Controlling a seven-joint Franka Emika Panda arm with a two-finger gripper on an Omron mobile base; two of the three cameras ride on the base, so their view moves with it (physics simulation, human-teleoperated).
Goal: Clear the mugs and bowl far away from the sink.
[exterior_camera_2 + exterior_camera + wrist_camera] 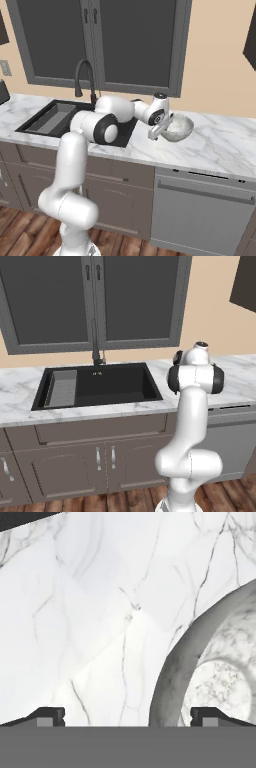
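The bowl (181, 127), pale and marbled, stands on the marble counter (220, 145) just right of the black sink (55, 117). My gripper (159, 131) reaches down at the bowl's left side, on the sink side of it. In the hand view the gripper (127, 717) is open, and the bowl's near rim (172, 672) runs between the two fingertips, with one tip outside the bowl and the other over its inside. Nothing is gripped. The sink (100, 386) holds a grey ribbed rack (62, 388). The mugs are out of view.
A tall black tap (82, 75) rises behind the sink below the dark window. Bare counter stretches right of the bowl (225, 135) toward the wall. A dishwasher front (200, 205) sits under that stretch. My arm (192, 406) covers part of the counter in the left base view.
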